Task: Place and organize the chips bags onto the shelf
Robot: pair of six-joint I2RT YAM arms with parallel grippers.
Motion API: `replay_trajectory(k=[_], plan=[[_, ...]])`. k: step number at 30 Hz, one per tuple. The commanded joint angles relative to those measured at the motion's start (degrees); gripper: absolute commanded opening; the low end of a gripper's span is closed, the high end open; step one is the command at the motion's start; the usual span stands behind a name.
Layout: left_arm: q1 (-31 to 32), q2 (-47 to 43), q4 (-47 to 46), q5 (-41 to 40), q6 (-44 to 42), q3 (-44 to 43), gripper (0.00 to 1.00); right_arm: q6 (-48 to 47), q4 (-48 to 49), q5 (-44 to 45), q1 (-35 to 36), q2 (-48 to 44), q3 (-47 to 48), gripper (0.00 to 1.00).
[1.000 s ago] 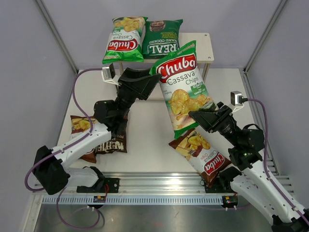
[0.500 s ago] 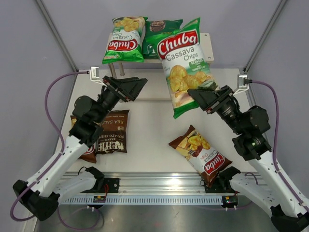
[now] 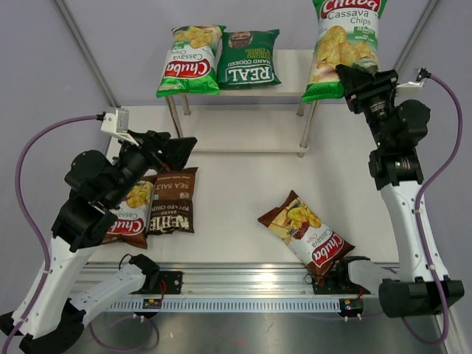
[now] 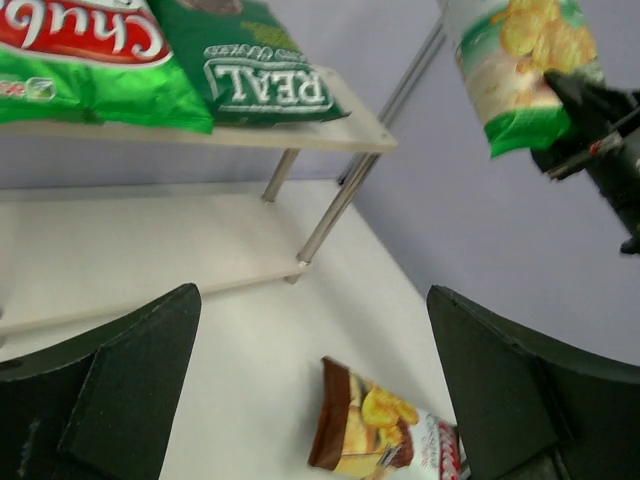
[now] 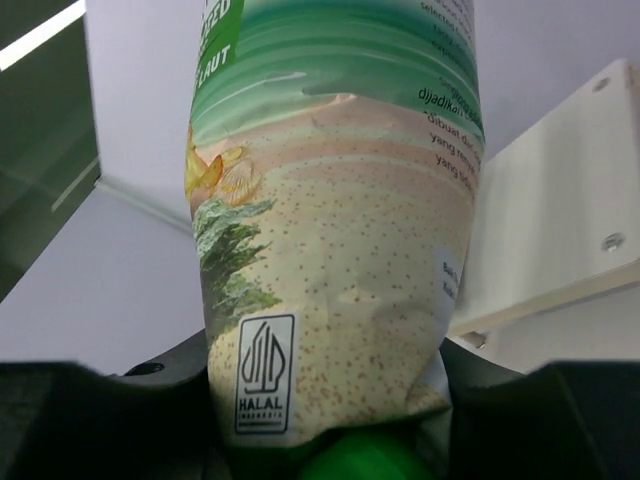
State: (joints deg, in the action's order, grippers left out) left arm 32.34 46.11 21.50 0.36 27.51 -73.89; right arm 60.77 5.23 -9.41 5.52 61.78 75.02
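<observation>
**Two shelved, one aloft, three waiting**

Shelf (image 3: 291, 87), top board: light-green Chuba bag (image 3: 188, 59) lies at far left, REAL bag in the middle. Right gripper (image 3: 359, 80) is clamped on second light-green Chuba (image 3: 345, 40), high by the shelf's right end. Left gripper (image 3: 168, 151) spread, empty. On the table lie the Kettle bag (image 3: 171, 200) and two brown Chuba bags (image 3: 306, 232).

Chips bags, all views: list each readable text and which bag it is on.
"Chuba Cassava Chips": light-green Chuba bag on the shelf.
"REAL": dark-green bag.
"Cassava Chips", "HALAL": held light-green bag, in the right claw.
"SEA SALT", "KETTLE", "POTATO CHIPS": dark-brown bag.
"Chuba", "Cassava": both brown Chuba bags on the table.
Unreadable: the fine print on all bags.
</observation>
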Motion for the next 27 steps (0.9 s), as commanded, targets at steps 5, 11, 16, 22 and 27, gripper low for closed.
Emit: replay_trajectory(k=[5,11,16,22,27], plan=[[-0.1,-5.3,20.4,-5.3,-12.2,-2.4,0.99,10.6,5.6,-9.8,-9.6,15.0,8.6,0.32],[0.0,-11.2,22.5,-9.5,-16.5,3.1,0.99,11.0,2.5,-12.5,-9.4,22.7,14.4,0.32],[0.0,-14.0,17.5,-9.5,-15.6,8.5,0.99,9.5,-1.3,-11.0,-6.8,24.6,15.9,0.31],[-0.2,-13.2,15.3,-8.3,-15.7,11.0,0.99,6.9,-6.8,-7.9,-2.4,27.3,18.3,0.33],[-0.2,-14.2,14.7,-7.7,-16.0,12.5,0.99,6.6,-6.9,-5.0,-1.1,28.0,17.8,0.33]])
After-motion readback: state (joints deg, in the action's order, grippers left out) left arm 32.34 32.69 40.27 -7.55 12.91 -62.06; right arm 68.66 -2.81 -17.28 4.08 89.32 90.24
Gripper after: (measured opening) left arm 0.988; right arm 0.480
